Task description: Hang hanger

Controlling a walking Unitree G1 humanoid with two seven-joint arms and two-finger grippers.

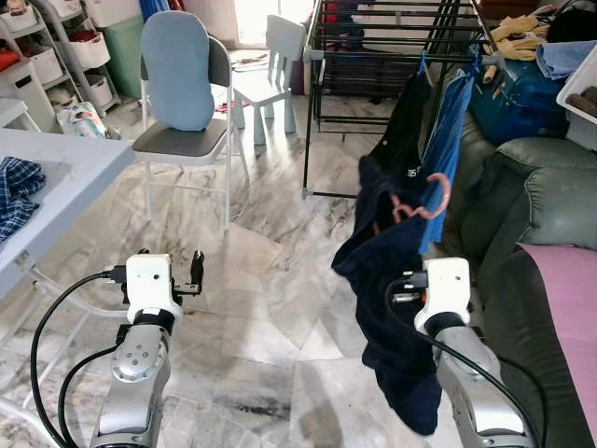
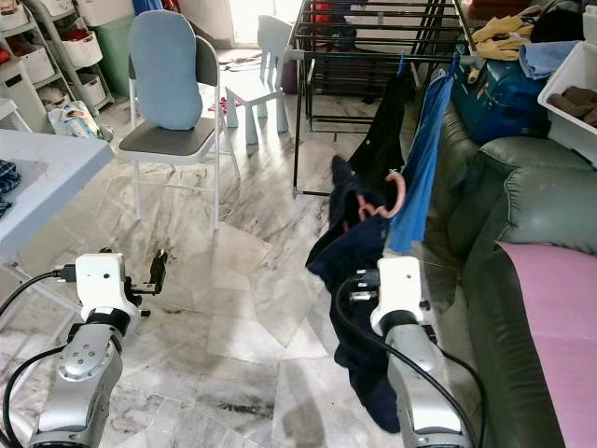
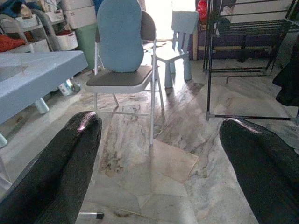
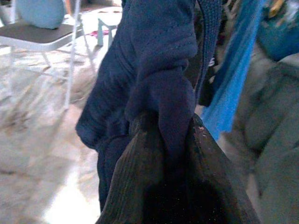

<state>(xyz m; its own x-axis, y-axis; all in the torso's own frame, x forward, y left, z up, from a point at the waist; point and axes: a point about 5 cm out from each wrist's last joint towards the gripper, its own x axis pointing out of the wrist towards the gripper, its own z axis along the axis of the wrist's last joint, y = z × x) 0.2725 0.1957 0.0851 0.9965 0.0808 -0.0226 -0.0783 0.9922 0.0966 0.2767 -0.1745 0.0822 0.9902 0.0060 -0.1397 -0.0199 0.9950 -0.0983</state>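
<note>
Clamping a dark garment [image 1: 396, 280] at centre frame, the right gripper [image 4: 163, 140] has its jaws closed on cloth; the pink hanger [image 1: 424, 205] pokes out above, apparently inside it. Left gripper [image 3: 159, 158] idles, jaws open. Held by fabric alone, the hanger could slip out before reaching the rack [image 1: 392, 37] at upper centre.

Pink hanger [image 1: 424, 203] mostly buried in the navy garment [image 1: 392, 308], right claw [image 4: 173, 140] fingertips wrapped in cloth, drying rack [image 1: 392, 47] top cropped
</note>
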